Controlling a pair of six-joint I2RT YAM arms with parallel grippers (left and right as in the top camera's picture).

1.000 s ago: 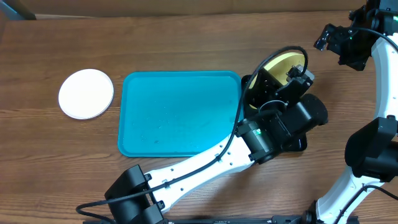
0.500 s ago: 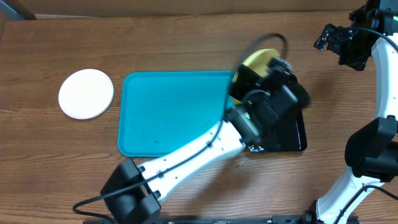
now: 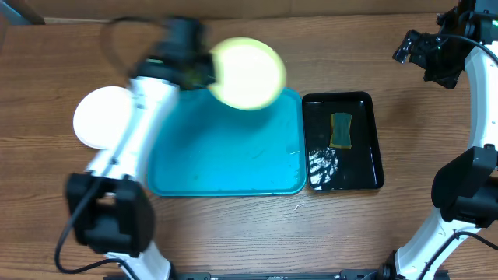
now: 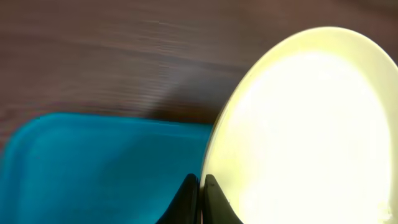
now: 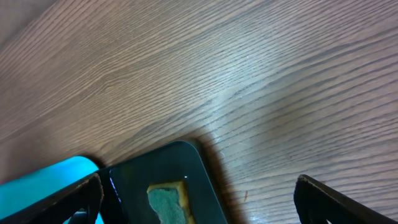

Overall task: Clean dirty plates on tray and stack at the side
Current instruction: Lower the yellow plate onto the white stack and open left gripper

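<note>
Grips the pale yellow-green plate (image 3: 247, 72) by its left rim with the left hand (image 3: 204, 68), fingertips (image 4: 185, 202) pinched shut on the edge. Holds it in the air over the far edge of the turquoise tray (image 3: 226, 159), face turned mostly up, outline blurred. Being round, has no long axis and points no particular way; only the gripped rim side matters, and that faces left. Calls, most likely, for a move left and somewhat nearer, toward the white plate (image 3: 107, 117) resting on the worktop (image 3: 257, 233) just left of the tray, apart from it. Leaves the right hand (image 3: 411, 47) spread wide at the far right, holding nothing, well apart from both plates. Favours the left arm, much the nearer.
</note>
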